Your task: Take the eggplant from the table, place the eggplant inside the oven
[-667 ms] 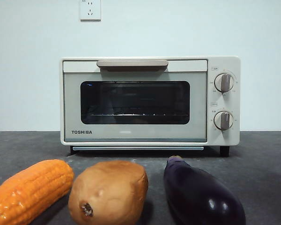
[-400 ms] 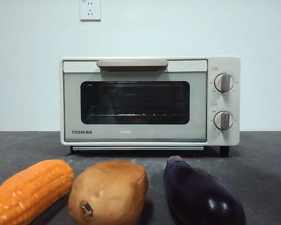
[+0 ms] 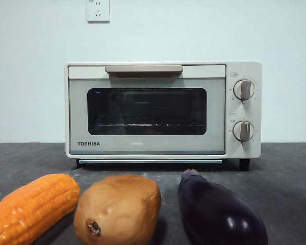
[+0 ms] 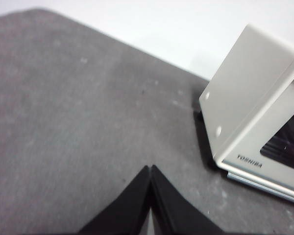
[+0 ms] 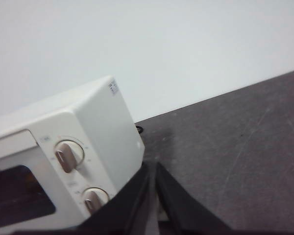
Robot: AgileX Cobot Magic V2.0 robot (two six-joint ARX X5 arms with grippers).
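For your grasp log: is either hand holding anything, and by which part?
Nothing is held. The left hand and right hand are shut and empty; the glossy purple eggplant lies untouched on the table.

Purple eggplant [image 3: 219, 212] lying on grey table [image 3: 285, 173]; cream oven [image 3: 163, 109] shut behind

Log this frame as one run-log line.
phase: pre-grasp | eggplant: on table, untouched | oven: door shut | left gripper: shut, empty | right gripper: shut, empty
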